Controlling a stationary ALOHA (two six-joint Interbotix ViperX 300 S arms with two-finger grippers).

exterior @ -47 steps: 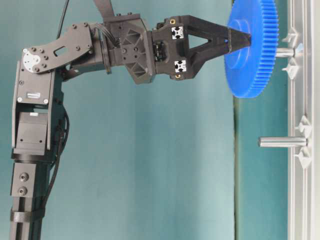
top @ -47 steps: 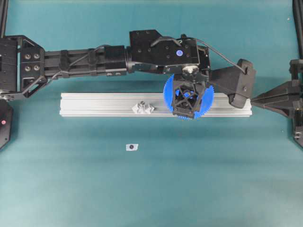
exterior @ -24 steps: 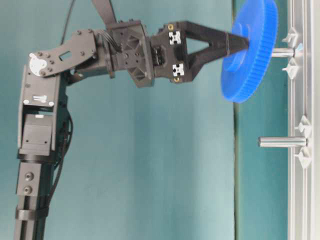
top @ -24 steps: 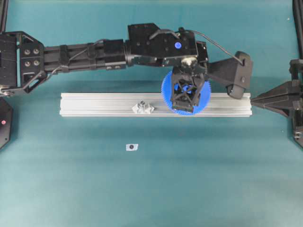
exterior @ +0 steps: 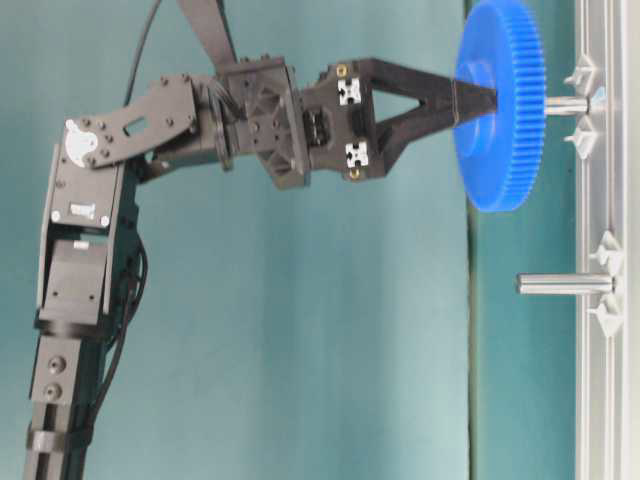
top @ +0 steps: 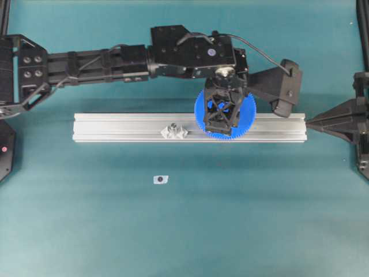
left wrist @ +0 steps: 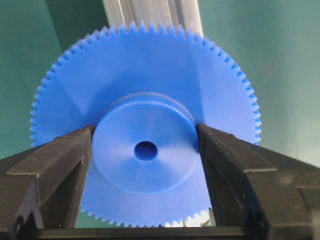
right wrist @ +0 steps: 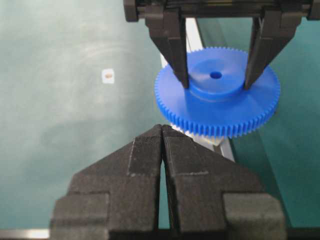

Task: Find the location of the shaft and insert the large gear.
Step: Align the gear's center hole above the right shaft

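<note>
Gear position first: we see the large gear (left wrist: 145, 150) clamped by its raised hub between the fingers (left wrist: 55, 165) of the left gripper (top: 222, 115), one finger on each side of the hub and both touching it. In the overhead view the gear sits over the right half of the aluminium rail (top: 115, 127), which lies lengthwise on the teal desk (top: 184, 231). In the table-level view the gear (exterior: 500, 100) stands in front of the shaft (exterior: 565, 104), its centre roughly in line with the pin. A short bare length of shaft shows between the gear and the rail (exterior: 605, 400); we cannot tell whether the pin tip has entered the centre hole. Clear faceted mounts (exterior: 583, 75) flank the shaft on the rail.

A second pin (exterior: 562, 284) stands further along the same rail, well apart from the gear and uncovered. In the overhead view its clear mounts (top: 173, 131) show left of the gear.

We see the right gripper (right wrist: 162, 145) with its fingers pressed together and nothing between them. It rests near the right end of the rail, pointing toward the gear (right wrist: 217, 92).

A small white tag (top: 159, 179) with a dark dot lies on the desk, well apart from the rail.
</note>
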